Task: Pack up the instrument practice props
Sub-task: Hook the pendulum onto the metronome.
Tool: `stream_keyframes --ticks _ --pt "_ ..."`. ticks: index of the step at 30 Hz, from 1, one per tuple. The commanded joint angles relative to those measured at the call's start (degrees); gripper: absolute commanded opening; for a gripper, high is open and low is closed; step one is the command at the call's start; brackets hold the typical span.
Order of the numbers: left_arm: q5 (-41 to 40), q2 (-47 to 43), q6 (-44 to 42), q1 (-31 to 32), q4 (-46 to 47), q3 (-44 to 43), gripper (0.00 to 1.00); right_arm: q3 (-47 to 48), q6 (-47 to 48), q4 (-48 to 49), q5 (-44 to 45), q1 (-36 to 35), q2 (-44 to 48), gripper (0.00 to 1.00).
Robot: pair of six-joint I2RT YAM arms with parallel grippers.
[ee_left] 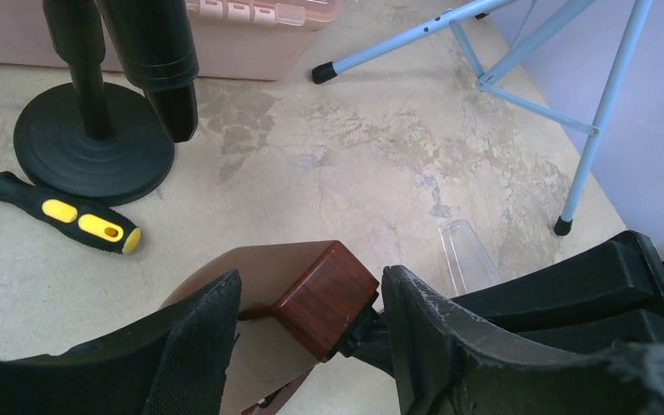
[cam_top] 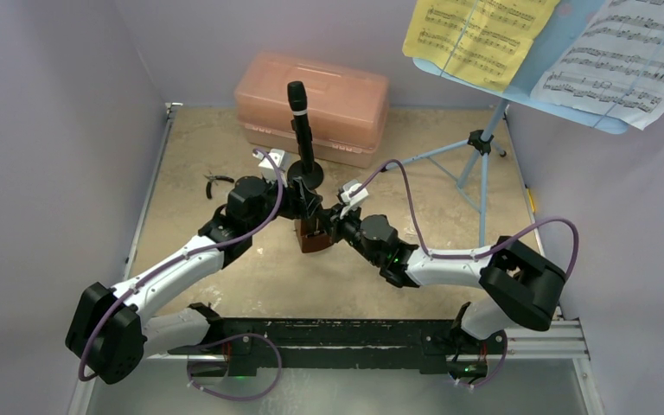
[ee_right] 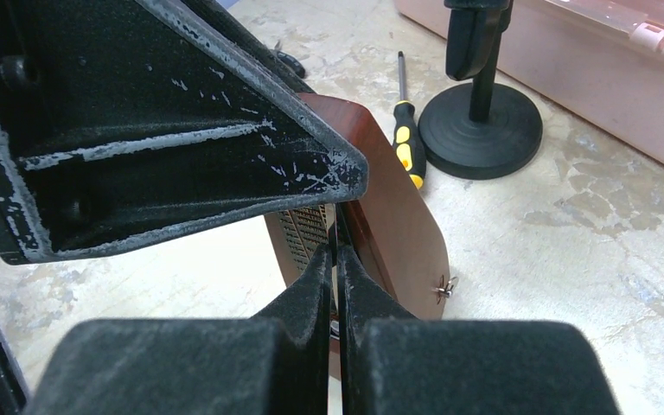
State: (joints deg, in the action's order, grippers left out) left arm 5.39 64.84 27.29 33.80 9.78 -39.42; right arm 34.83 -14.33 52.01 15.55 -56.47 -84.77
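The brown wooden metronome (cam_top: 314,235) stands mid-table between both arms. My left gripper (cam_top: 304,212) is open and straddles its top (ee_left: 324,298), with one finger (ee_left: 212,333) against the tan side and the other (ee_left: 415,320) a little off. My right gripper (ee_right: 335,252) is shut on a thin dark rod at the metronome's front (ee_right: 398,225). Behind them the black microphone stands upright on its round base (ee_left: 93,143). The light-blue music stand (cam_top: 482,143) at the back right carries a yellow sheet (cam_top: 475,35) and a white sheet (cam_top: 622,60).
The translucent pink case (cam_top: 311,104) sits closed at the back, right behind the microphone. A yellow-and-black screwdriver (ee_left: 60,212) lies beside the microphone's base. Pliers (cam_top: 216,183) lie at the left. A clear plastic piece (ee_left: 467,255) lies right of the metronome. Tripod legs (ee_left: 588,112) spread on the right.
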Motion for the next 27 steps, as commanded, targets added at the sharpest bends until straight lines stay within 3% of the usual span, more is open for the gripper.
stream_keyframes --ticks 1,12,27 --pt "4.3 0.0 -0.6 0.5 1.9 -1.0 0.59 2.4 -0.7 -1.7 -0.9 0.8 0.9 0.00" --pt "4.6 -0.7 -3.1 2.2 2.0 -1.1 0.65 2.9 -1.7 -2.9 -3.0 2.0 1.6 0.00" --pt "-4.6 0.2 -9.1 6.0 -2.9 -3.1 0.62 2.2 -2.2 -3.4 -4.6 2.9 2.7 0.00"
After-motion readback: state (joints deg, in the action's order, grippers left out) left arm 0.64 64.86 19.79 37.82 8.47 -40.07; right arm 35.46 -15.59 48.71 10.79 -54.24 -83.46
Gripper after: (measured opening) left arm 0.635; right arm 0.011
